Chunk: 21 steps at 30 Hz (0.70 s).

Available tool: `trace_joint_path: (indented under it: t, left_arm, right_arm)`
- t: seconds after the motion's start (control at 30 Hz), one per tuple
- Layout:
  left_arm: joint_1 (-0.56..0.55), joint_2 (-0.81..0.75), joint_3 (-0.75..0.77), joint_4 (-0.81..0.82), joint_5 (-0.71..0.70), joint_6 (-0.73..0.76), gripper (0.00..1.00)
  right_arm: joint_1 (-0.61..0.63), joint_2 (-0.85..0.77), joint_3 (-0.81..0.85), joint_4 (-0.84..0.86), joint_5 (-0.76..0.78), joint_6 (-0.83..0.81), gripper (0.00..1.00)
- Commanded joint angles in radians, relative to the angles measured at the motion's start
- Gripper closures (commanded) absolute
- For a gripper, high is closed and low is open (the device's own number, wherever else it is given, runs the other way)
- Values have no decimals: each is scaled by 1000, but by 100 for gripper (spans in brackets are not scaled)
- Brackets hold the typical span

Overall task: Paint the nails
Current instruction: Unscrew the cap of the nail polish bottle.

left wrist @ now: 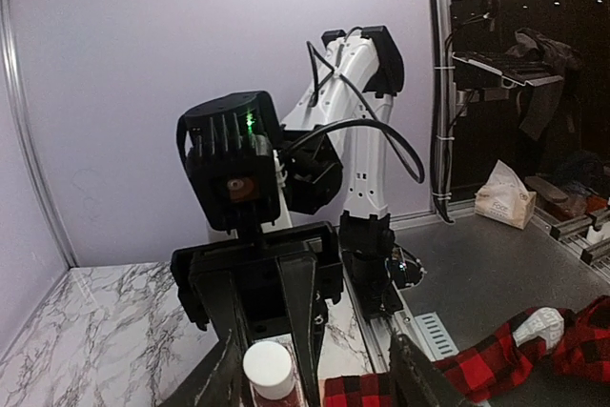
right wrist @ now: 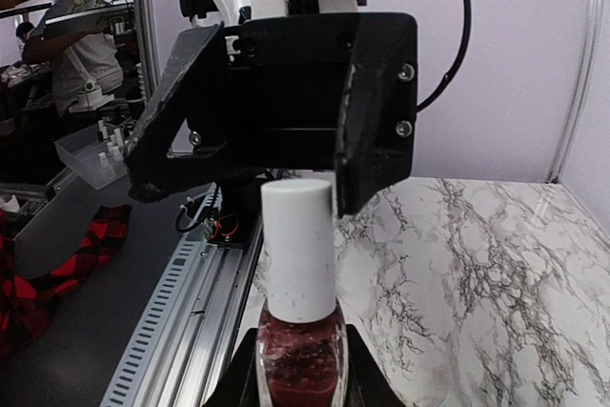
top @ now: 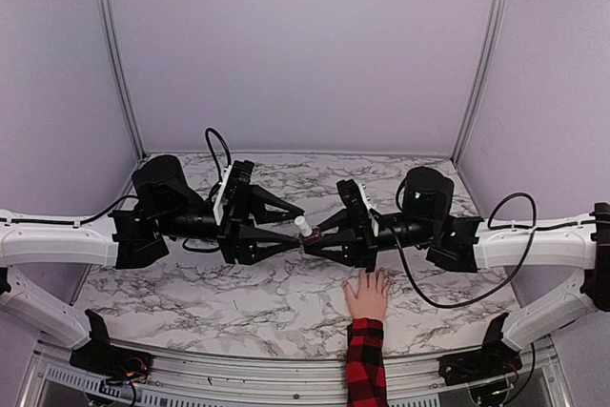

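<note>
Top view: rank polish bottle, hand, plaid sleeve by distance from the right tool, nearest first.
1. polish bottle: gripped in the right tool, table centre.
2. hand: flat on the table, on the near side of the tool.
3. plaid sleeve: at the near edge.

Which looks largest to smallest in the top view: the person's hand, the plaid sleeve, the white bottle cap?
1. plaid sleeve, counting only the part in frame
2. hand, a bit smaller
3. white bottle cap, by far the smallest
</note>
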Motion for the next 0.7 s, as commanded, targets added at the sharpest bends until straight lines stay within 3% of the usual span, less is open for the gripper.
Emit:
trace_joint_path:
  t: [0.0, 0.43, 0.67]
  left_arm:
    - [-2, -13, 0, 4, 142, 55, 48]
    - [-36, 63, 67, 4, 198, 64, 50]
    - [-57, 98, 100, 4, 218, 67, 60]
  right_arm:
    - [-1, 20, 54, 9, -208, 21, 100]
    - [-1, 73, 76, 76, -344, 121, 100]
    - [-2, 81, 75, 101, -356, 143, 100]
